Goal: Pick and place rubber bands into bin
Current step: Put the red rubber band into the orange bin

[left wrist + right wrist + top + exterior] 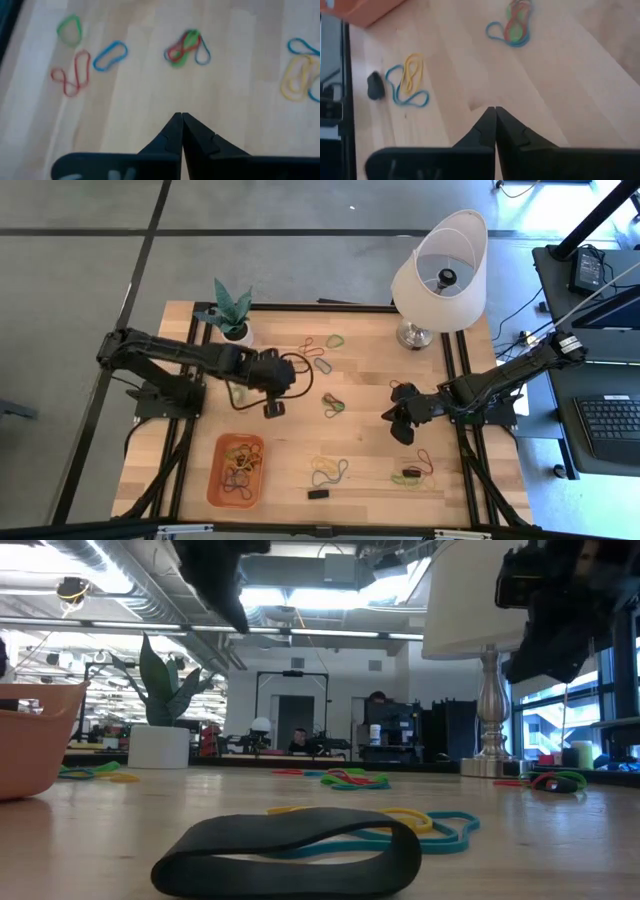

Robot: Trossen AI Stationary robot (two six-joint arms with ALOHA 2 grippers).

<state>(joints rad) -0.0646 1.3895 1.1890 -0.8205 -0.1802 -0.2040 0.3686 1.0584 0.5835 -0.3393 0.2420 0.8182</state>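
black band, thin coloured rubber bands

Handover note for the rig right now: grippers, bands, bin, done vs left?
Left gripper: shut, empty, over bare wood mid-table, above the bin's end of the table.
Right gripper: shut, empty, at the right side, nothing between the fingers.
Bin: front left, several rubber bands already inside.
Left to do: loose bands still on the table, a cluster near the middle, some near the plant and lamp, a yellow and blue group at the front, more front right.
Small black thing at the front: a wide band.
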